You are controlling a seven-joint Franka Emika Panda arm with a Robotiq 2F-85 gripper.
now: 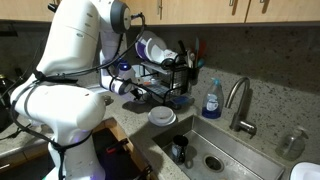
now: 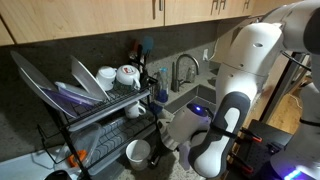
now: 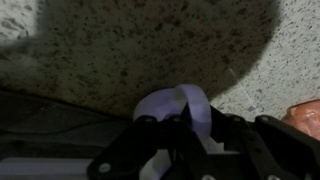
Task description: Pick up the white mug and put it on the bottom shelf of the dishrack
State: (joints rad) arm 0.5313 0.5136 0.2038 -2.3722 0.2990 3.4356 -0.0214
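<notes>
Wrist view: the white mug (image 3: 186, 103) is blurred, its lower part hidden behind the gripper (image 3: 188, 128). In an exterior view, the robot arm (image 1: 75, 60) covers one end of the dishrack (image 1: 180, 80).

Bottom shelf (image 1: 168, 100) of the dishrack (image 2: 95, 115) is a tight slot: the upper tier, loaded with plates (image 2: 50, 85) and bowls (image 2: 115, 74), caps it overhead, and wire posts fence the sides. The gripper (image 3: 188, 128), clamped on the white mug (image 3: 178, 100), sits close by that level. A white bowl (image 1: 162, 117) blocks just in front of the rack, soap bottle (image 1: 212, 98) and faucet (image 1: 238, 102) crowd the sink (image 1: 225, 155) side, and cabinets (image 1: 200, 10) cap above; there is open room over the basin.
</notes>
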